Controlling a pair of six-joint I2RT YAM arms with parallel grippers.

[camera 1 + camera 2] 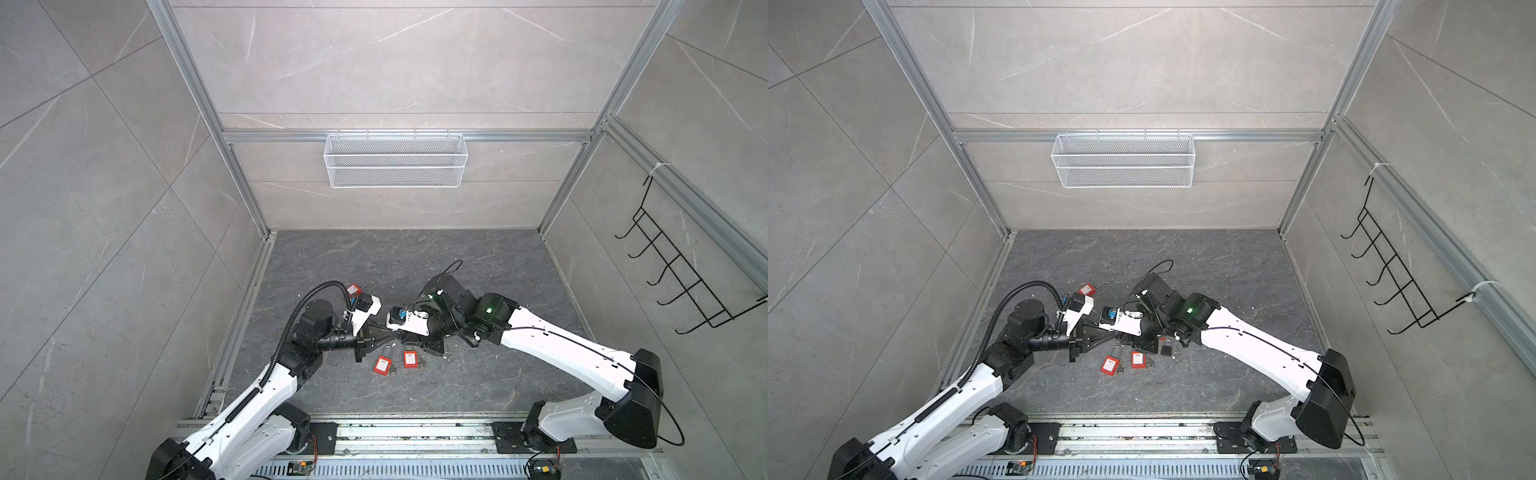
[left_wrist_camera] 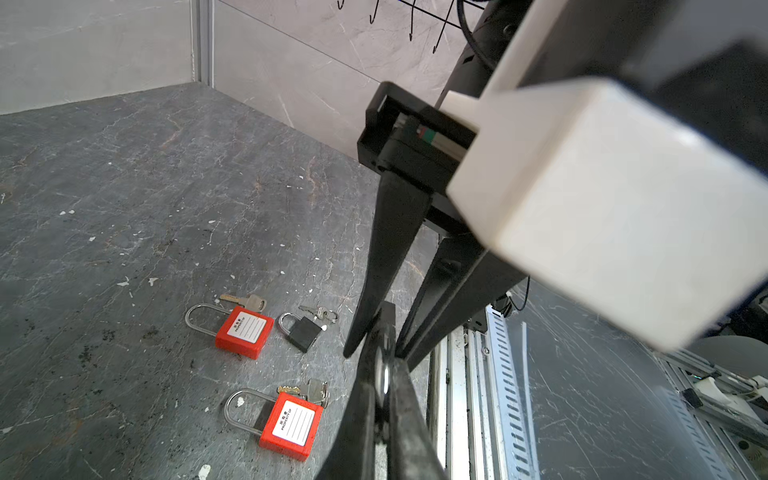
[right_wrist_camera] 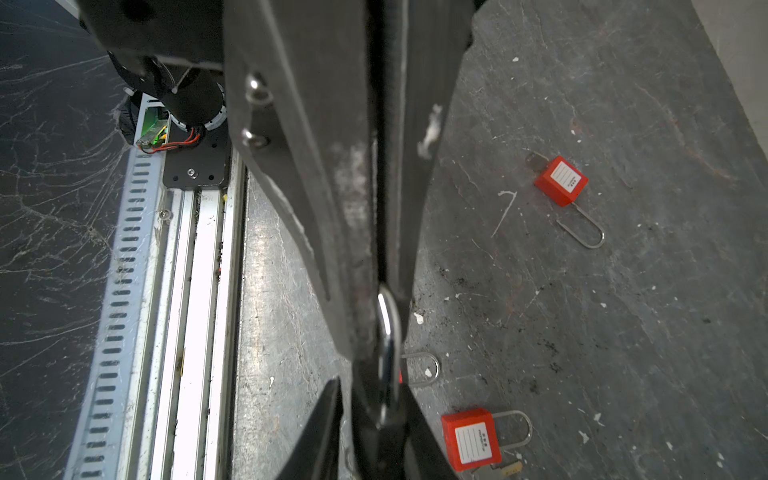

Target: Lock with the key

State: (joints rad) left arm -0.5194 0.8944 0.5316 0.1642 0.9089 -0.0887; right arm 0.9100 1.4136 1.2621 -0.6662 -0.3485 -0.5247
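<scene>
Grippers nose to nose above the dark grey marbled tabletop (image 2: 124, 187), near its middle in both top views. Between them a thick, bright chrome steel shackle (image 3: 390, 336), seen edge-on, lock body partly hidden behind black fingers. Left gripper (image 2: 383, 376) clamped tight on that shackle. Right gripper (image 3: 381, 324) narrow-jawed, one finger on either side of the black lock body; true grip or mere flanking impossible to tell.

Down on the tabletop, near the fingertips: a red plastic padlock with white label and long steel shackle (image 2: 245, 332), brass-coloured key (image 2: 249, 300) touching its body. Nearer the left gripper, a second red padlock (image 2: 293, 424) of the same make, bunched keys (image 2: 313, 390) at its base. Beside the first, a small black padlock (image 2: 305, 332), silver ringed keys (image 2: 322, 313) just beside it. Well apart from the rest, a third red padlock (image 3: 561, 180), label up, shackle pointing right in both top views.
</scene>
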